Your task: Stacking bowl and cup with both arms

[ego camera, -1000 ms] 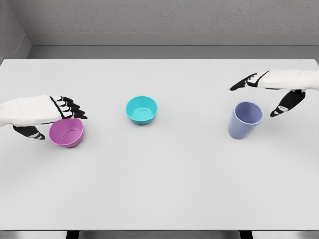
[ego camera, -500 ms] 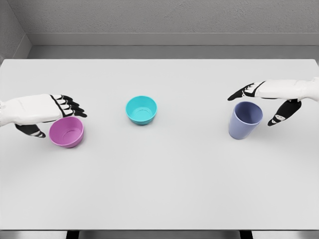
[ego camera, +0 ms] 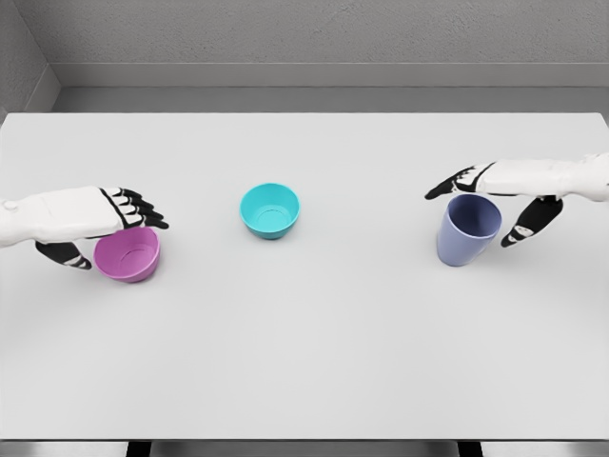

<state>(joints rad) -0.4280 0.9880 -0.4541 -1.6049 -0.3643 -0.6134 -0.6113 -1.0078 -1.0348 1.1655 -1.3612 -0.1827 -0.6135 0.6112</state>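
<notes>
A pale grey counter (ego camera: 314, 343) fills the view, flat and matte, with a grey textured wall behind it and a darker ledge along its far edge. A second wall meets it at the far left corner.

The left hand (ego camera: 90, 214) enters from the left edge, palm down, its dark fingers (ego camera: 138, 209) extended over the far rim of a pink bowl (ego camera: 127, 253). The thumb hangs below, just left of the bowl. The fingers are loosely spread and hold nothing; contact with the rim cannot be confirmed. The bowl stands upright, directly beneath the fingertips.

The right hand (ego camera: 500, 195) enters from the right edge, also palm down. Its fingers reach leftward over the far rim of a lavender cup (ego camera: 467, 229), and the thumb drops just right of the cup wall. The hand is open around the cup's top and has not closed on it. The cup stands upright below the hand.

A teal bowl (ego camera: 269, 209) stands upright between the two hands, nearer the left one, well apart from both. Nothing stands between either hand and its vessel.
</notes>
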